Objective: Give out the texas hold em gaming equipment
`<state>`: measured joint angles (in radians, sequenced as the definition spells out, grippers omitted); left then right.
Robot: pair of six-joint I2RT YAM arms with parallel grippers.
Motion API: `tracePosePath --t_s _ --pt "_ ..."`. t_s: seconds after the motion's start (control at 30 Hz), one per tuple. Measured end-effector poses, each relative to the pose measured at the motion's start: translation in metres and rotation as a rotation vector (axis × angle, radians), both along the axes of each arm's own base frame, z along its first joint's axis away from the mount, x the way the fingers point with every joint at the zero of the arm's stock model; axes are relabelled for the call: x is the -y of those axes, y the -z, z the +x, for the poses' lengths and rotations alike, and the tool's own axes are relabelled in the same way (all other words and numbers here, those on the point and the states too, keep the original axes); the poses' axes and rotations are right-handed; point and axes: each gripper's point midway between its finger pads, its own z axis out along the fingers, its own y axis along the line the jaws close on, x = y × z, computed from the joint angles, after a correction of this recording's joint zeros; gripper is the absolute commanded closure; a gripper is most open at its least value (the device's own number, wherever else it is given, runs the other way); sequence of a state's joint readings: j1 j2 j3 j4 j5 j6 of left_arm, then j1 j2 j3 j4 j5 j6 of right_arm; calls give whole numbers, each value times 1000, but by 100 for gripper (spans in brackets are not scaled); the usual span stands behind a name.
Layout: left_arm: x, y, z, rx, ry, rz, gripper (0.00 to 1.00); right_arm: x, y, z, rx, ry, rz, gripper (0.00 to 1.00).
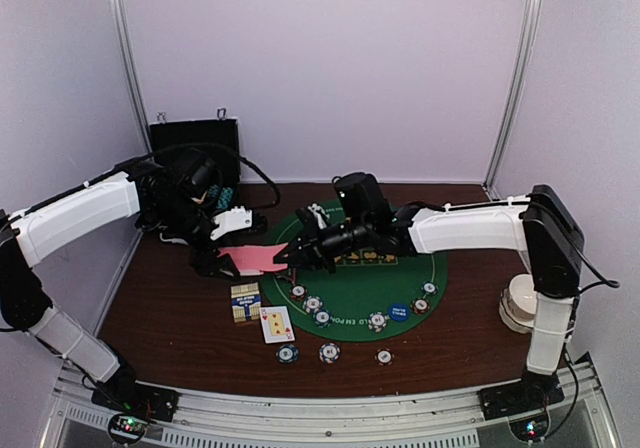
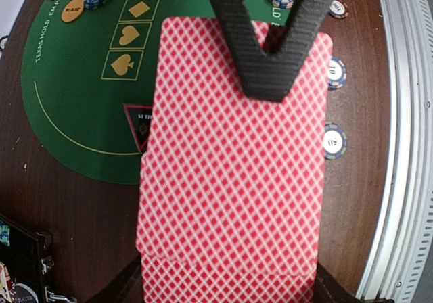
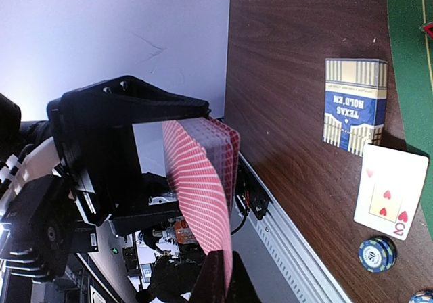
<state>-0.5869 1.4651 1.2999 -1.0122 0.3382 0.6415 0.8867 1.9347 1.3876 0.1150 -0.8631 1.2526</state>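
My left gripper point(image 1: 222, 260) is shut on a deck of pink-backed cards point(image 1: 255, 258), held flat above the table's left side; in the left wrist view the deck point(image 2: 230, 181) fills the middle of the frame. My right gripper point(image 1: 290, 256) is shut on the far edge of the top card point(image 3: 203, 181), which bows upward and sits offset from the deck; its black fingers point(image 2: 270, 53) show there too. A face-up heart card point(image 1: 277, 323) lies near the front. Striped chips point(image 1: 329, 352) lie along the front and on the green mat point(image 1: 400, 273), with a blue button point(image 1: 399, 311), an orange button point(image 2: 72, 10) and the triangle marker point(image 2: 139, 124).
A blue-and-tan card box point(image 1: 245, 302) lies beside the face-up card. The black hinged case point(image 1: 195, 138) stands open at the back left. A white paper cup point(image 1: 520, 303) stands at the right edge by the right arm's base. A metal rail point(image 1: 330, 408) runs along the front.
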Motion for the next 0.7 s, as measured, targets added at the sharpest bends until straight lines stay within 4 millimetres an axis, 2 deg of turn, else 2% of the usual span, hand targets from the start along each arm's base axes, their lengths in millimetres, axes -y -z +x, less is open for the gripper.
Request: tracePosePath --t_s 0.2,0.43,0.57,0.7 --pt "-2 0 1 9 -5 9 100 21 -3 23 18 38 -20 100" --pt "-8 -8 4 38 -23 6 100 50 -4 68 49 104 -54 100" --pt "-12 -11 4 45 -30 4 100 45 -2 108 103 118 -70 100" --pt "-13 -11 3 43 -31 5 100 29 20 145 152 111 -112 100"
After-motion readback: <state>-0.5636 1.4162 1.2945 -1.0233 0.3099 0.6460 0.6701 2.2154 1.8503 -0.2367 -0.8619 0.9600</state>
